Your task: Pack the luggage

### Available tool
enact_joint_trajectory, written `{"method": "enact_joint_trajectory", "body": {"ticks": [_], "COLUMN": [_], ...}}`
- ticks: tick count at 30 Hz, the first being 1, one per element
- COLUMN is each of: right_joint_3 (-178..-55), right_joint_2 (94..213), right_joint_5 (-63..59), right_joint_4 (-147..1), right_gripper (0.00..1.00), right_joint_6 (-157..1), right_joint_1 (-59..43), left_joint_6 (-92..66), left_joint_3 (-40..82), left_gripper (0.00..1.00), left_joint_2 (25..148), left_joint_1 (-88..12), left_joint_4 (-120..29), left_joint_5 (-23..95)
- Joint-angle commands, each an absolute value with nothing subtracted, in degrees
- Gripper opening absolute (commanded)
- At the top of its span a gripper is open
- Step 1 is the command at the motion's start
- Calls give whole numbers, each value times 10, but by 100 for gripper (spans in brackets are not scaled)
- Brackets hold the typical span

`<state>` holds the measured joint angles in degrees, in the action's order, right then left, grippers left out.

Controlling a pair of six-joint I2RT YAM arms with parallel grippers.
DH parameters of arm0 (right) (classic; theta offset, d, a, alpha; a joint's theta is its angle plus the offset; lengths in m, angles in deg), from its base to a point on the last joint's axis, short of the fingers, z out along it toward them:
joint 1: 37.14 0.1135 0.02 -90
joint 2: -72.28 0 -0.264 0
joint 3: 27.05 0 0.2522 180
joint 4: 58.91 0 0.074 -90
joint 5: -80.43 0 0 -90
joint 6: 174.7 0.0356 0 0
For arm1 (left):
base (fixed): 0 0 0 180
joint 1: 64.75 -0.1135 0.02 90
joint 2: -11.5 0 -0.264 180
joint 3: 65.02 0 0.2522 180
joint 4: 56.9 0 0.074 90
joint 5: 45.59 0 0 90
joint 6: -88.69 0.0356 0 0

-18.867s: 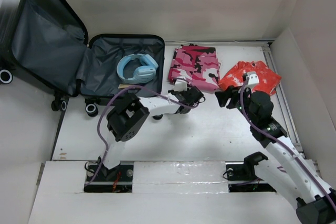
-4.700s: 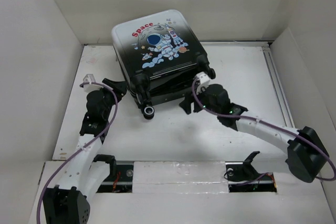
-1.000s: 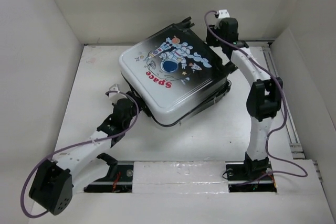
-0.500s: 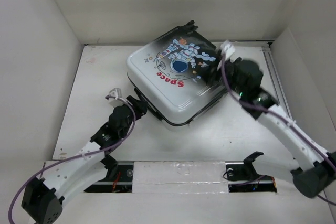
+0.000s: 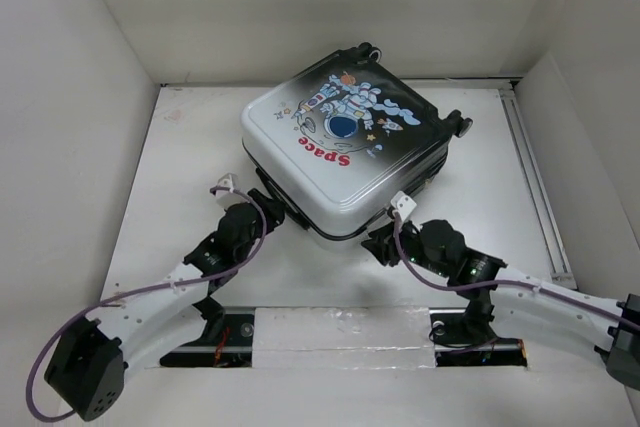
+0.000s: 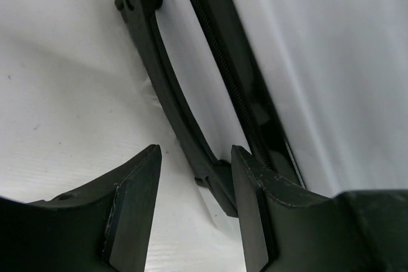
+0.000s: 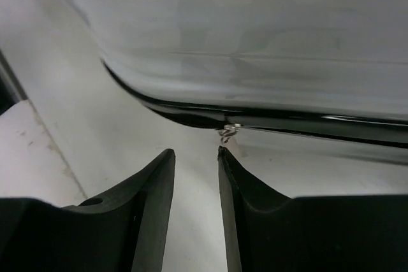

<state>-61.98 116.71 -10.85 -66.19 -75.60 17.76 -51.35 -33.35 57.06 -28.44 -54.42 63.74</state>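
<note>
White matte surface [image 5: 180, 162] runs out from the two bases, boxed in by plain white wall panels.

Nearest on my left side, my left tool [image 5: 266, 213] is held a little above the surface with its flat black fingers [image 6: 137, 211] set moderately wide and holding nothing. A curved black strap [image 6: 169, 93] on the case's side runs down into the gap and ends just beside the right-hand finger. I cannot tell whether they touch. Beside the strap, a ribbed black zipper band [image 6: 233, 90] divides the smooth white shell.

My right tool [image 5: 381, 244] is also held a little above the surface, at the case's near corner. Its jaws stand narrow, a slim gap between them, with nothing gripped. Just past the tips, a small metal zipper pull [image 7: 228, 132] hangs from the glossy dark seam.

The luggage [image 5: 340, 152] lies closed and flat in the middle of the surface, printed face up. It is a rounded-corner hard shell, glossy, shading from white at the near-left end to black at the far-right end. Its long axis runs diagonally, near left to far right. The wheels [image 5: 463, 125] point to the far right. The astronaut and the red "Space" read upside down in the top view.
</note>
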Motion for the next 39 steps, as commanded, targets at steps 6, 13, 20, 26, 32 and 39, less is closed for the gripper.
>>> {"method": "enact_joint_trajectory", "body": {"ticks": [6, 13, 20, 26, 32, 39], "right_joint_3": [-586, -589, -543, -523, -515, -499], "right_joint_2": [1187, 1233, 1190, 1182, 1182, 1176], "right_joint_5": [-232, -233, -258, -253, -264, -264], "right_joint_4": [-495, -473, -460, -473, -463, -448], "right_gripper": [40, 40, 37, 43, 29, 21], "right_joint_6": [-721, -696, -677, -657, -671, -653], "right_joint_1": [183, 189, 189, 189, 189, 189], "left_joint_6": [-518, -518, -495, -508, -508, -508], "left_joint_3": [-332, -339, -359, -353, -332, -340], "left_gripper": [43, 32, 23, 23, 23, 23], "left_joint_2": [666, 712, 680, 721, 733, 701], "left_joint_1": [-283, -283, -205, -169, -143, -143], "left_joint_4": [-657, -726, -733, -742, -743, -714], "left_joint_5": [590, 516, 530, 526, 554, 554]}}
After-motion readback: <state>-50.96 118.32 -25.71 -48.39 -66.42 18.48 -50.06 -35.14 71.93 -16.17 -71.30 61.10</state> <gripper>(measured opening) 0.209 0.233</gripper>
